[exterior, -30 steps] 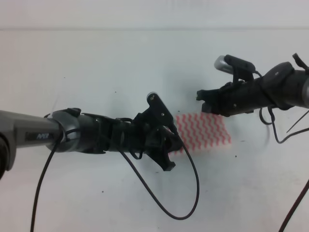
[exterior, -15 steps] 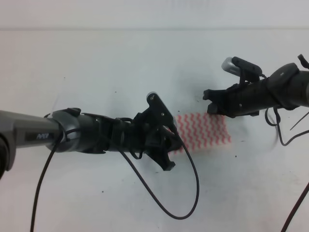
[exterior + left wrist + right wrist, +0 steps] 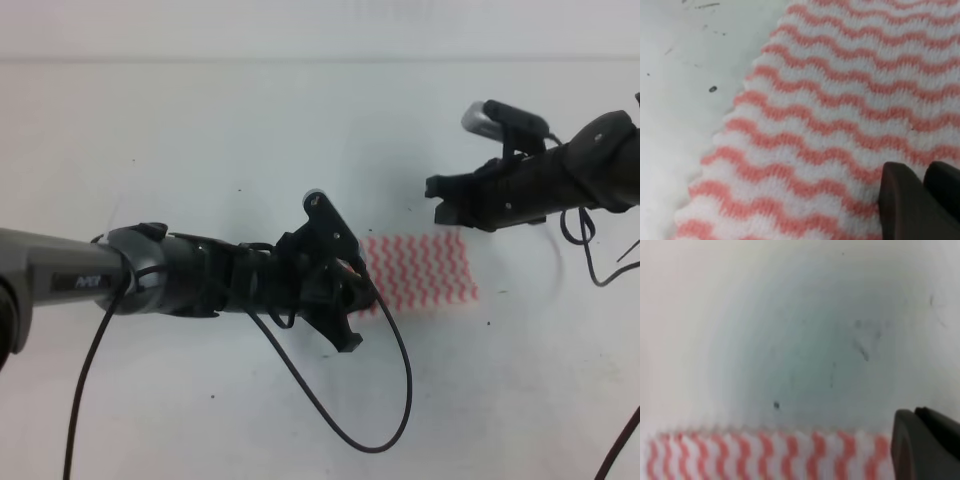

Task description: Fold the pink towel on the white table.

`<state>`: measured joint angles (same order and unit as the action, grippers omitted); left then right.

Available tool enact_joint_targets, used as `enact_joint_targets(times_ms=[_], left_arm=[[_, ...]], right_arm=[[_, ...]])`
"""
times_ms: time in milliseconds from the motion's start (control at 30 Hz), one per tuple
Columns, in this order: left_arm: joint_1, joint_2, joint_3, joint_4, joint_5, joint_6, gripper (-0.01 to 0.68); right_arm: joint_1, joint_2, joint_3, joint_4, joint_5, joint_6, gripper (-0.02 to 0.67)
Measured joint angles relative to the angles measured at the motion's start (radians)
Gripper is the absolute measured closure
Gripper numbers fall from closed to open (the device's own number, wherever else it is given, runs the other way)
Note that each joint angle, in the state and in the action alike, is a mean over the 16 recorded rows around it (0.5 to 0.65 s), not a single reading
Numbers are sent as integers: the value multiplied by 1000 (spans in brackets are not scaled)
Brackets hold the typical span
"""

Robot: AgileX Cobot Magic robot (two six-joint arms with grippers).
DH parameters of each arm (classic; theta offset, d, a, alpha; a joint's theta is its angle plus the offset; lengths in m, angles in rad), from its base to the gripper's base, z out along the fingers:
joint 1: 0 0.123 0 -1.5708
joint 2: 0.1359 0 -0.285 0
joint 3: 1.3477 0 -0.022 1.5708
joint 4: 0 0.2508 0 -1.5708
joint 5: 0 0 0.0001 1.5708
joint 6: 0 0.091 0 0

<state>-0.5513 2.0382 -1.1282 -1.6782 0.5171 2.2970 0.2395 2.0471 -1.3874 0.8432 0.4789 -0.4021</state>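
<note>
Pink towel (image 3: 420,270) lies flat mid white table (image 3: 200,130), looks already folded small. Your left gripper (image 3: 352,290) sits on its left edge, jaws together, grip unclear. Right gripper (image 3: 440,200) hovers above far edge, opening unclear. Further fold maybe left.

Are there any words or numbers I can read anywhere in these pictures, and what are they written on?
One small white marking sits on the dark forearm of the left arm in the high view; it is too blurred to read.
No words, numbers or signs show on the pink and white wavy-striped towel, the plain white table or the right arm.
</note>
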Motion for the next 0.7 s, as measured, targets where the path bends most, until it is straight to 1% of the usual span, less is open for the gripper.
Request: enact_joint_targets(times_ms=[400,700], left_arm=[[0,-1,0,-1,-1,0,586],[0,-2,0,-1,-1,0,586]], right_arm=[[-17,3,0,-162,24,126,667],[-44,2,0,-188,27,142,667]])
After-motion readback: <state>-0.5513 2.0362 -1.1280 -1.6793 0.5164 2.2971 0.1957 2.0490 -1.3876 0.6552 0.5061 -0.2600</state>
